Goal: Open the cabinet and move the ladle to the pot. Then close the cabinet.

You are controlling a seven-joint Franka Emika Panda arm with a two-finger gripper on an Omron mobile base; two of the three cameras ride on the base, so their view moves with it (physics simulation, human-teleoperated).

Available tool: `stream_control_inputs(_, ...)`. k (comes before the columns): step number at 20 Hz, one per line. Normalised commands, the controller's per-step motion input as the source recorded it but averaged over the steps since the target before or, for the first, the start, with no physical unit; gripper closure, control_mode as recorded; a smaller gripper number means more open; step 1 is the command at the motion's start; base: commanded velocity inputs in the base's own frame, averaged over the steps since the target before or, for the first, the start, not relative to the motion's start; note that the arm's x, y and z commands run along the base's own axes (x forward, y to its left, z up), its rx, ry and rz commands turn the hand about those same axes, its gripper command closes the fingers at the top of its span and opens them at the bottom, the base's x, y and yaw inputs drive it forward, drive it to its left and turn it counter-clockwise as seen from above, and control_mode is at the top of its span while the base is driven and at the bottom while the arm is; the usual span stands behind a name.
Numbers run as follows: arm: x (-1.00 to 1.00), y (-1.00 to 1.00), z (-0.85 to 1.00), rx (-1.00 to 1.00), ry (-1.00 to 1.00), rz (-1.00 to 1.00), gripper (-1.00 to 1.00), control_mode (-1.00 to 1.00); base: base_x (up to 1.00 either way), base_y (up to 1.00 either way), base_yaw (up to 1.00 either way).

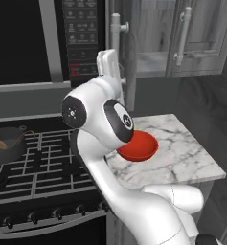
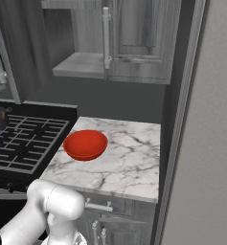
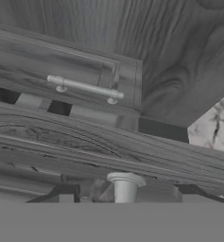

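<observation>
Grey wood-grain wall cabinet (image 1: 182, 33) seen with left door swung open, right door shut. Small round dark grey pot (image 1: 7, 143) sat far left on stove, brown-handled ladle (image 1: 0, 142) lying inside. Two-finger gripper (image 3: 125, 191) straddled open door's silvery bar handle (image 3: 125, 185); grip closure impossible to tell.

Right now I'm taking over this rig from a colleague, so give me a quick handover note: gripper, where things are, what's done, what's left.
Gripper open, its fingers either side of the handle of the open left door, not yet gripping.
Cabinet: left door open, right door shut.
Ladle lies in the pot on the stove.
Done: cabinet opened, ladle moved.
Left: grip the handle, swing the door shut.
</observation>
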Motion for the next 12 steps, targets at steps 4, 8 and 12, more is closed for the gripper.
stream_control_inputs(4,0.47,-0.41,-0.11,0.01,0.08,0.00,-1.00,-1.00,0.00,0.00,0.00)
stream_control_inputs(8,0.70,-0.50,-0.30,0.00,0.08,0.00,-1.00,-1.00,0.00,0.00,0.00)
stream_control_inputs(12,0.84,-0.60,-0.46,0.00,0.05,0.00,-1.00,-1.00,0.00,0.00,0.00)
